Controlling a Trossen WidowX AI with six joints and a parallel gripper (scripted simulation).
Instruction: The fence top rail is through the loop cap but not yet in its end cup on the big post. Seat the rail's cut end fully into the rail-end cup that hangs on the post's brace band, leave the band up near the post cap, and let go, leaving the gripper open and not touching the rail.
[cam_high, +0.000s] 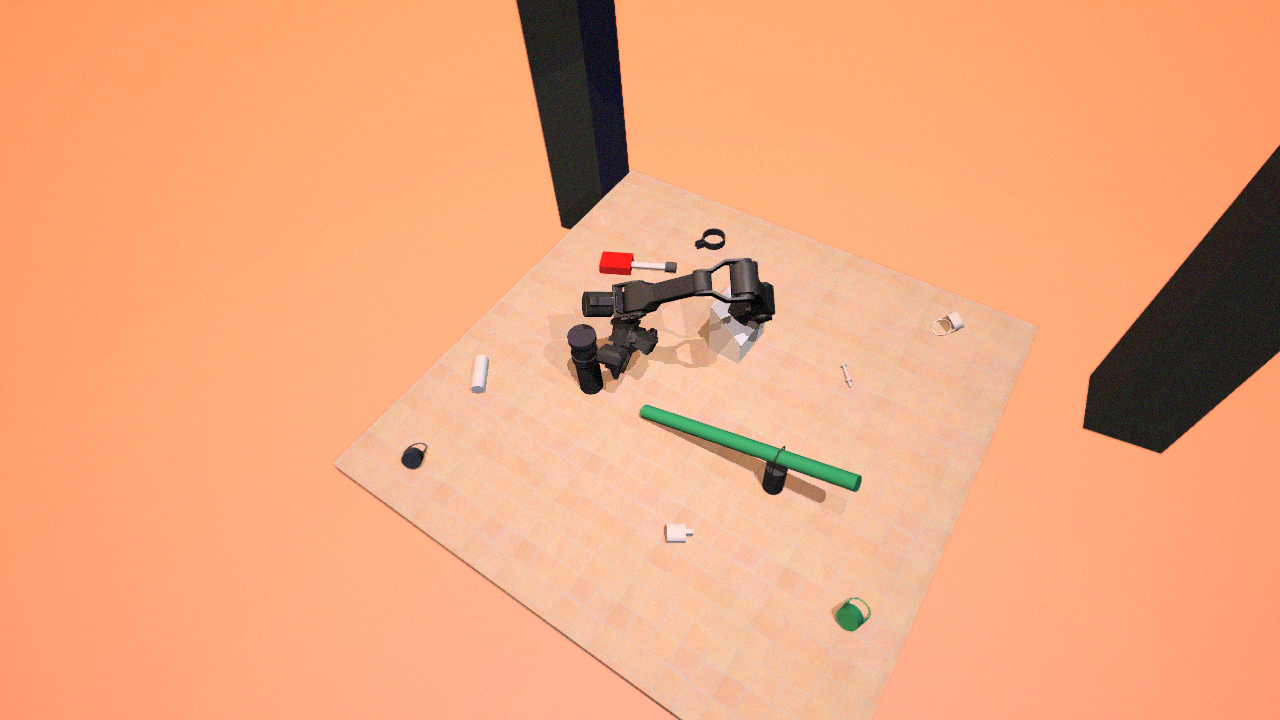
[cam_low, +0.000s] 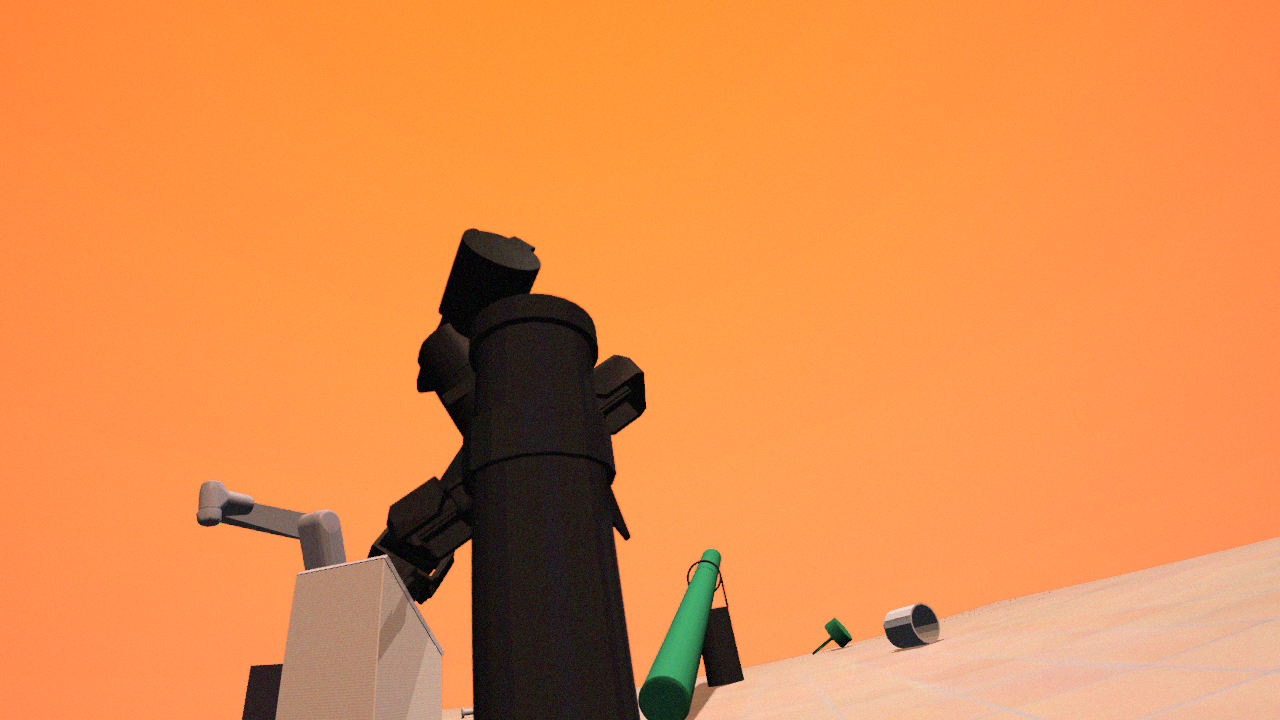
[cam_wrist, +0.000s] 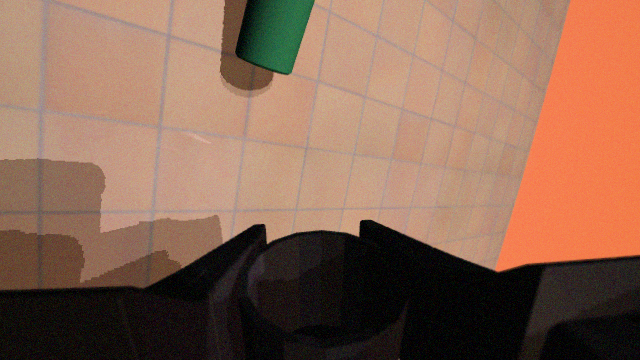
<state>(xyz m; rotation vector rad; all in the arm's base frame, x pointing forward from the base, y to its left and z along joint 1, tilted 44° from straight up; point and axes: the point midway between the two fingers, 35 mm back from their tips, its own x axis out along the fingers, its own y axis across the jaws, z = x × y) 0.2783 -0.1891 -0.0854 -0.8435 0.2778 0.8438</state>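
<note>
One dark rail-end cup (cam_wrist: 320, 285) was gripped beside the big post (cam_high: 588, 368) (cam_low: 541, 555), apparently, the gripper (cam_high: 617, 368) (cam_wrist: 313, 233) part-closed and pitched low. Cup alignment was judged in hand; turning it toward the green rail (cam_high: 733, 438) (cam_low: 684, 626) (cam_wrist: 275, 37), unseated and apart, was needed next.

Fence rail (cam_high: 707, 431) (cam_low: 684, 637) (cam_wrist: 276, 35): smooth, plastic-looking green, soft sheen. Big post (cam_high: 588, 368) (cam_low: 544, 573): matt black, smooth. Rail-end cup (cam_wrist: 320, 280): dark, smooth, faceted inside, dull sheen. Gripper (cam_wrist: 313, 233): matt black. Floor (cam_high: 554, 501) (cam_low: 1074, 653) (cam_wrist: 200, 175): matt tile look. Open cylinder (cam_low: 897, 628): shiny, metal-looking.
</note>
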